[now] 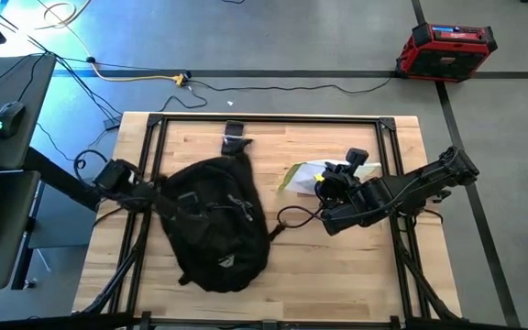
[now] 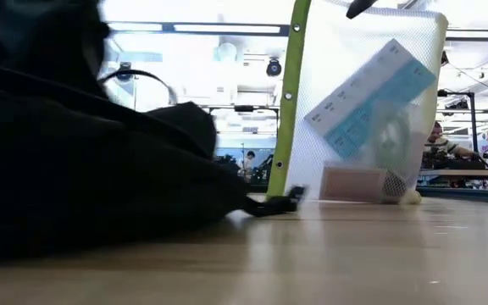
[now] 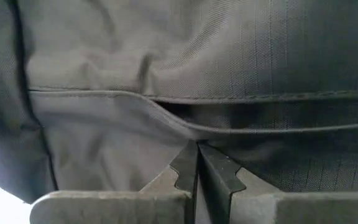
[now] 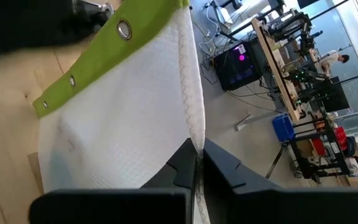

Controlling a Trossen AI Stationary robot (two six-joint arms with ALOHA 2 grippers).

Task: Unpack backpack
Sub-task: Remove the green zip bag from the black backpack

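— On the wooden table point(image 1: 337, 275), left of centre: the backpack point(image 1: 214, 225), black and rounded, lying flat with a small white logo point(image 1: 226, 260) near the front edge and a strap buckle point(image 1: 236, 143) trailing toward the right. Fills the left half of the low view as a dark mass.

— And at its left flank?

— Left gripper point(image 3: 196, 163), pressed against the bag's grey-black fabric, fingers point(image 3: 219, 171) clenched together with a fold of seam caught at the tips. Seen from above, reaching in from the left side of the table and touching the pack's edge.

— To the right of the pack?

— Right gripper point(image 4: 197, 163), closed tight on the edge of a white mesh pouch point(image 4: 123, 118) with a neon-green band point(image 4: 114, 53) and metal eyelets. Pouch lifted upright off the table in the low view, just beside the backpack, lower corner near the wood. Inside, through the mesh: a blue-and-white card point(image 2: 371, 97) tilted on a diagonal, a small brown box point(image 2: 354, 182) at the bottom.

— Beyond the table?

— Red and black case point(image 1: 445, 50) on the floor at far right, yellow cable point(image 1: 140, 78) across the floor behind, desk with a mouse point(image 1: 7, 117) at far left. Workbenches and seated people, blurred, in the room behind.
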